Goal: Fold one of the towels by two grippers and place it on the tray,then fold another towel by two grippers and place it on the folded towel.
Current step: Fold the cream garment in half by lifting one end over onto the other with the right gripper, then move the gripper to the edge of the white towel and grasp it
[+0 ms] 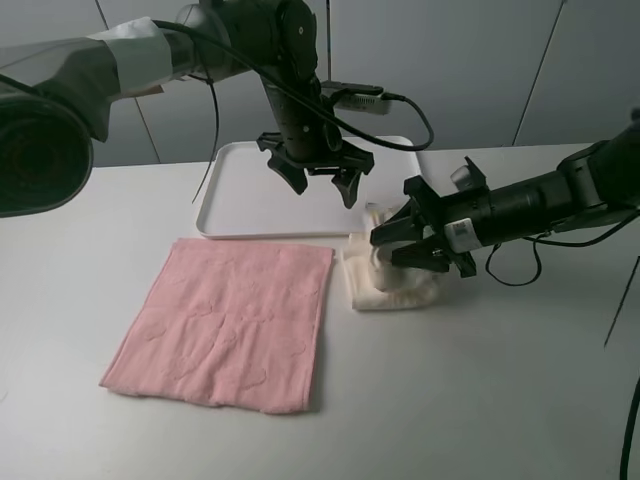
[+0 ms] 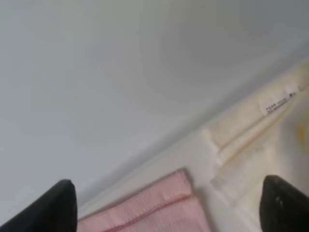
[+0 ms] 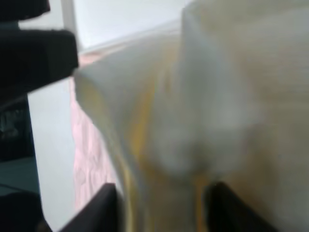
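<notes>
While our left gripper (image 1: pixel 323 190) hangs open, upper centre, we cannot tell whether our right gripper (image 1: pixel 388 250) grips the cream towel (image 1: pixel 400 291).

Count recorded: two towels, one pink towel (image 1: pixel 225 325) at seven o'clock and one cream-white towel (image 1: pixel 392 285) at four o'clock; one tray (image 1: pixel 240 200) at twelve o'clock; two grippers, the left gripper (image 1: pixel 322 190) and the right gripper (image 1: pixel 397 250).

Found the cream-white towel (image 1: pixel 400 288) folded into a small rumpled bundle on the table, just beside the near right corner of the tray (image 1: pixel 240 205). Saw one fold raised between the parted jaws of the right end effector (image 1: pixel 412 245). Found the pink towel (image 1: pixel 230 325) spread flat and unfolded in front of the tray, just beside the cream bundle. Noted the tray as white, flat, low-rimmed and round-cornered.
</notes>
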